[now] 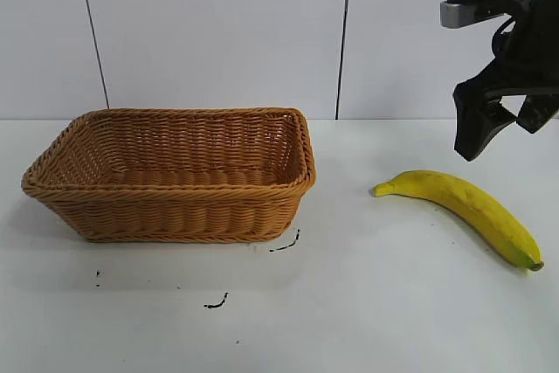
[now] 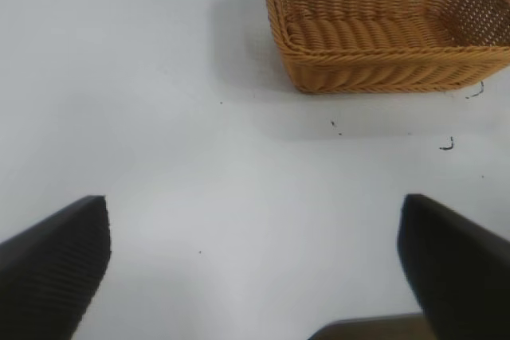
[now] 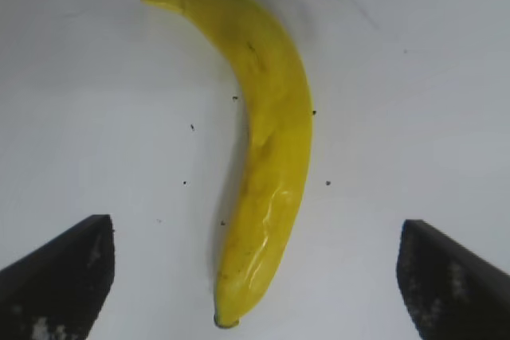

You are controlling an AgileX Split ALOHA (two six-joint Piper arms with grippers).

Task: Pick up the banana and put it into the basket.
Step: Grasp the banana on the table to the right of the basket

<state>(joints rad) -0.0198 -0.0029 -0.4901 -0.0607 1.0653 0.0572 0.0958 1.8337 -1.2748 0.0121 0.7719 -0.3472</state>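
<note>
A curved yellow banana point(image 1: 463, 209) lies flat on the white table at the right, its stem towards the basket. In the right wrist view the banana point(image 3: 267, 157) runs lengthwise between the two spread fingers. My right gripper point(image 1: 496, 133) hangs open in the air above and behind the banana, touching nothing. The tan woven basket point(image 1: 175, 216) stands at the left with nothing in it. In the left wrist view the basket point(image 2: 382, 69) sits far off. My left gripper point(image 2: 253, 264) is open over bare table, out of the exterior view.
Small black marks point(image 1: 286, 244) dot the table in front of the basket. A white panelled wall point(image 1: 218, 32) closes the back. Bare table lies between the basket and the banana.
</note>
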